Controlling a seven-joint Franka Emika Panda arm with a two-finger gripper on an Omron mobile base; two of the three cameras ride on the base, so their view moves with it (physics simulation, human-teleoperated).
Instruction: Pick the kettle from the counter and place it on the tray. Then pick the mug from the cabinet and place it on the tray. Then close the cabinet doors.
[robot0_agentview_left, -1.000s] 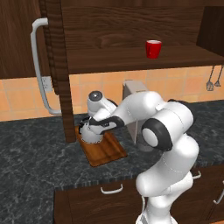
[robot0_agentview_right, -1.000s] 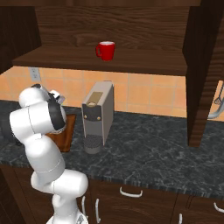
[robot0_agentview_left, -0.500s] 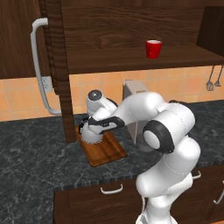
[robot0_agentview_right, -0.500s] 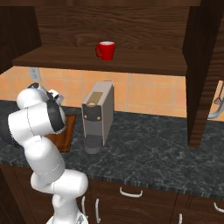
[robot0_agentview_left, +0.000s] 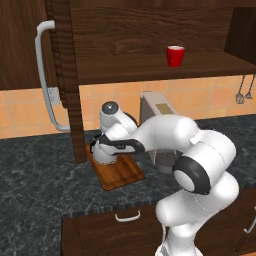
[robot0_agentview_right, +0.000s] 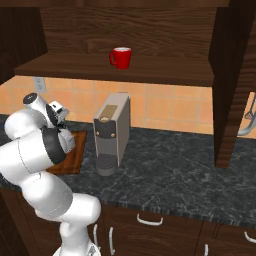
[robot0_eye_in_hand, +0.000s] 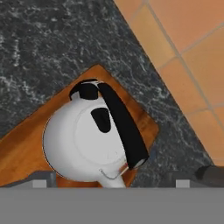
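The kettle (robot0_eye_in_hand: 92, 140) sits on the tray (robot0_eye_in_hand: 26, 153), at the tray's end nearest the tiled wall and close to that far corner, which leaves the rest of the board bare, seemingly so the mug (robot0_agentview_left: 175, 55) can go beside it. The tray itself lies on the worktop (robot0_agentview_left: 40, 190) near its back edge, just in front of the open cabinet door (robot0_agentview_left: 62, 75) and to the left of the coffee machine (robot0_agentview_right: 112, 132). The end effector (robot0_agentview_left: 102, 150) hangs directly above the kettle with its jaws spread wide and holding nothing, so the kettle rests on its own weight (the first placement looks finished). In the hand view the kettle stands upright; its black arched handle (robot0_eye_in_hand: 120, 124) runs as a long diagonal bar across the lid, roughly along the tray's short side, and the spout points toward the lower edge of the view. The mug stands upright on the cabinet shelf (robot0_agentview_right: 150, 70), near its front edge, waiting to be fetched.
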